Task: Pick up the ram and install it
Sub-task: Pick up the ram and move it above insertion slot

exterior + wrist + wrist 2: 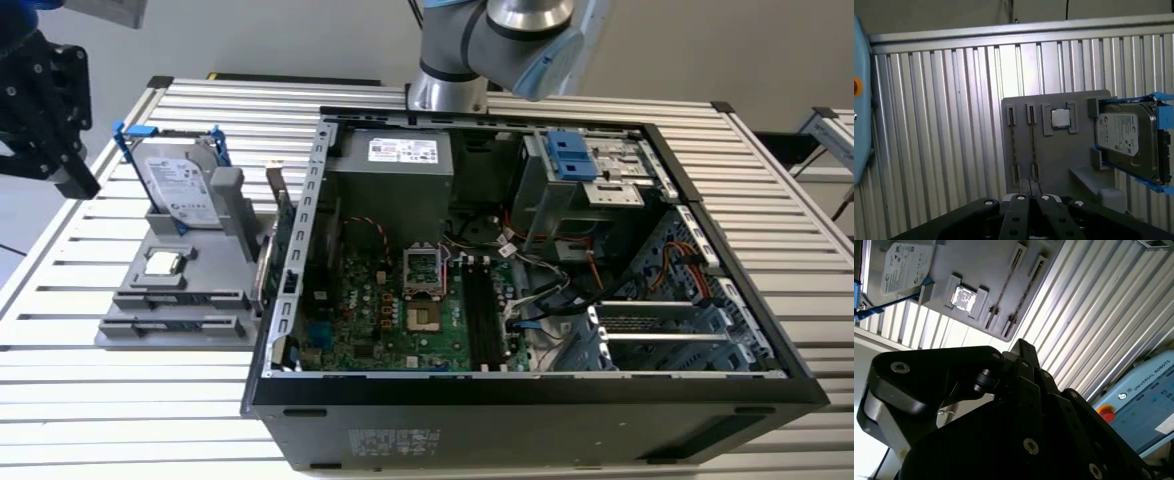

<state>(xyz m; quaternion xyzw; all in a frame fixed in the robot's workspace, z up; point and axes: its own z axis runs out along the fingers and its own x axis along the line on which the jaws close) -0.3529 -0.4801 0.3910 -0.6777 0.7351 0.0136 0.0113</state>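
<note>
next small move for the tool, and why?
Probably lower the tool straight toward the grey holder. In the first wrist view it hangs shut, well off the holder, roughly in line with the ram, which stands on edge in the slot nearer the processor. Nothing is gripped yet.

Black claw (1029,186), grey fixture (1054,155), blue-railed silver drive (1126,140)

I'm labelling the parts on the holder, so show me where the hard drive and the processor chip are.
hard drive (1121,136), first wrist view, on its white-labelled top face.
processor chip (1060,118), first wrist view, on the middle of its silver lid.
</note>
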